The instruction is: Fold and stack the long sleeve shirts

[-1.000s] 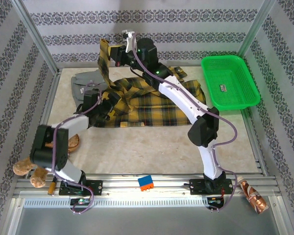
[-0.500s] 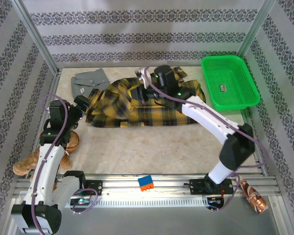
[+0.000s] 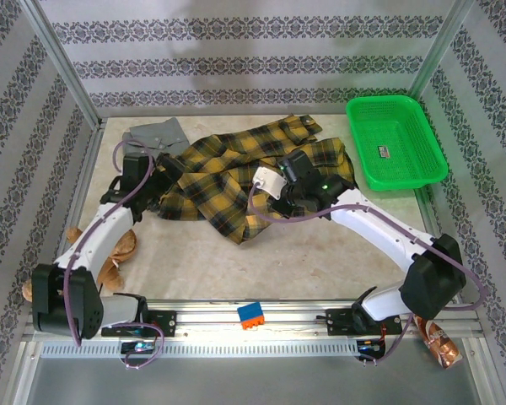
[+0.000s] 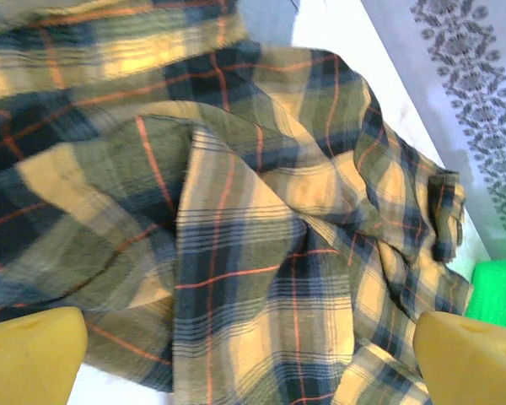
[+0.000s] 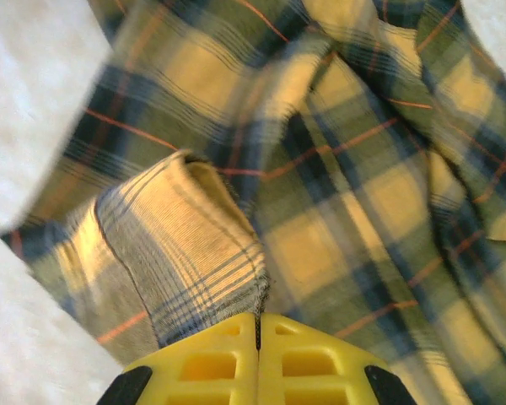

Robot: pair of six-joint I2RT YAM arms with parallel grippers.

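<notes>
1. Green plastic mesh basket is sitting at the far right of the pale table, just beside the shirts' right edge.
2. A brown plush toy is lying at the left edge, partly hidden under the left arm. A small blue-and-orange block is resting on the near rail, and a copper-coloured foil packet is lying by the right arm's base.
3. The yellow-and-black plaid flannel shirt with thin red lines is spreading, rumpled, across the far middle of the table. The plain grey collared shirt is lying in the far left corner, its near edge tucked behind the plaid one and the left arm.
4. The left gripper is hovering at the plaid shirt's left edge. In the left wrist view its yellow fingertips are standing wide apart, gripping nothing, with the plaid cloth lying ahead of and between them.
5. The right gripper is sitting over the shirt's middle. In the right wrist view its yellow fingers are pressing together on the hem of a turned-over plaid flap.
</notes>
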